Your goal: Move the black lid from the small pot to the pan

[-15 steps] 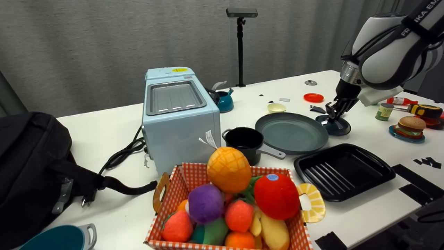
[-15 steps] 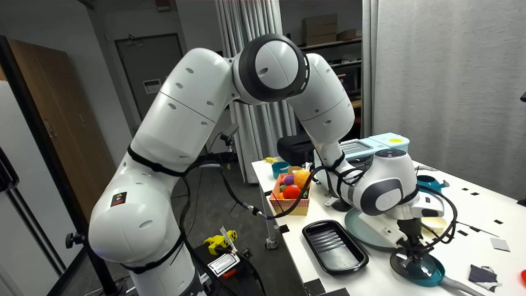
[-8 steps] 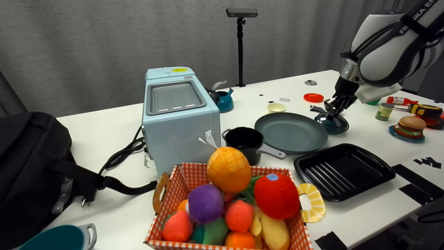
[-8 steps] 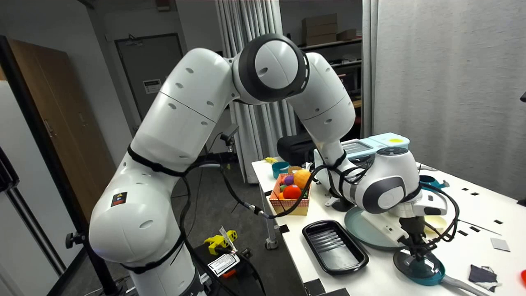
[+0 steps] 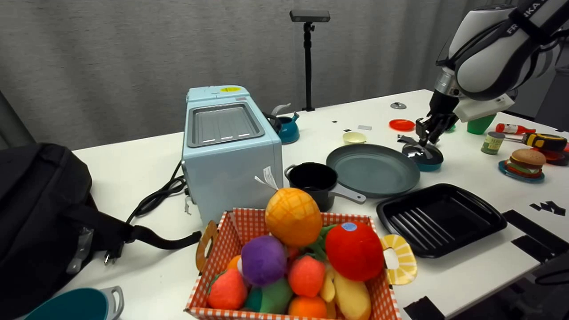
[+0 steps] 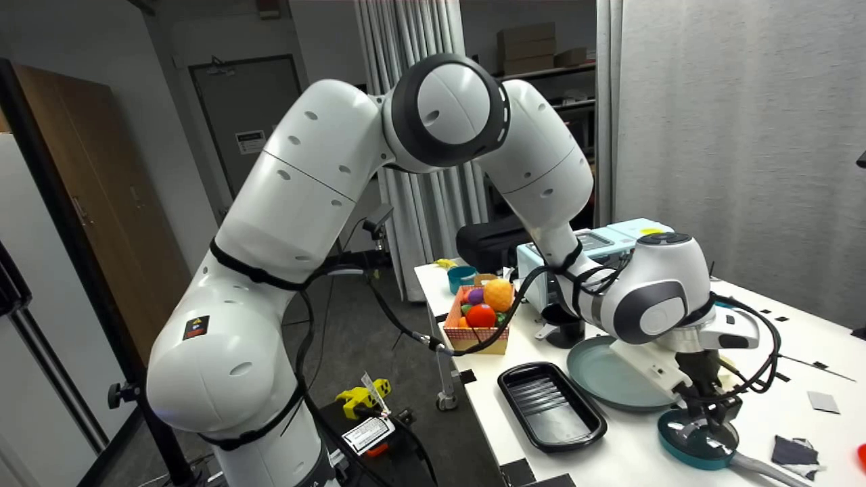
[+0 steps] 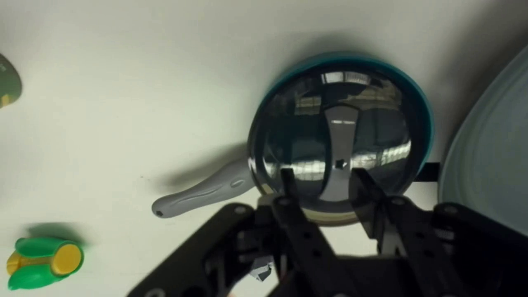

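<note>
The black lid (image 7: 305, 132) with its grey strap handle rests on a small teal pan (image 5: 429, 168) with a grey handle. In the wrist view a teal rim shows along the lid's top and right. It also shows in both exterior views (image 5: 414, 153) (image 6: 690, 431). My gripper (image 7: 323, 173) is open just above the lid, fingertips apart on either side of its handle, holding nothing. The small pot (image 5: 312, 178), black, stands uncovered by the blue oven. The pan (image 5: 375, 171), wide and dark grey, holds nothing and stands beside the teal pan; its edge shows in the wrist view (image 7: 491, 156).
A black grill tray (image 5: 440, 220) lies in front of the pan. A checked basket (image 5: 382, 284) of plush fruit stands nearer. A pale yellow bowl (image 5: 354, 138), red plate (image 5: 402, 125), green cup (image 5: 481, 125), can (image 5: 492, 143) and toy burger (image 5: 524, 164) surround the arm.
The lid was in the gripper, tilted over the teal pan. It has come down onto the teal pan, and the gripper has opened and risen off its handle.
</note>
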`<act>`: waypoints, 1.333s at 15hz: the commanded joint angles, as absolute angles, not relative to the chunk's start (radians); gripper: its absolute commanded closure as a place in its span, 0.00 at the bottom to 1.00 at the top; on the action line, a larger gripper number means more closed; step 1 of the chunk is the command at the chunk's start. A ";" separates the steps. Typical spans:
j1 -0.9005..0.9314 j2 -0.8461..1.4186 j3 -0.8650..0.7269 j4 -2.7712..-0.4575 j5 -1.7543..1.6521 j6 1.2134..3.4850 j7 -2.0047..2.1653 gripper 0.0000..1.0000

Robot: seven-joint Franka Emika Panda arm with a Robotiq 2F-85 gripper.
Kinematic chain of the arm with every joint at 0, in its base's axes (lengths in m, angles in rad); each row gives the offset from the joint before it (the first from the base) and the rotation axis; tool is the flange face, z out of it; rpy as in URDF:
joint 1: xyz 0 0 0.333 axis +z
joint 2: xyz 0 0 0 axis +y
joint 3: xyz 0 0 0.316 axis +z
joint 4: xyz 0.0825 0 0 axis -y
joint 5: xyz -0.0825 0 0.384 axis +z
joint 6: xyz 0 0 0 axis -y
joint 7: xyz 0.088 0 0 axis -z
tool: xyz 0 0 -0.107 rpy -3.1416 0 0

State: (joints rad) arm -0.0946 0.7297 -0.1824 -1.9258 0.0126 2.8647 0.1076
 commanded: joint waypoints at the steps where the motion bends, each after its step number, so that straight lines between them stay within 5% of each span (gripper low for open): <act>1: -0.085 0.750 -0.203 -1.877 0.007 2.818 0.126 0.28; 5: -0.093 0.739 -0.195 -1.857 0.010 2.789 0.119 0.01; 20: -0.075 0.395 -0.008 -2.028 0.052 2.747 0.078 0.00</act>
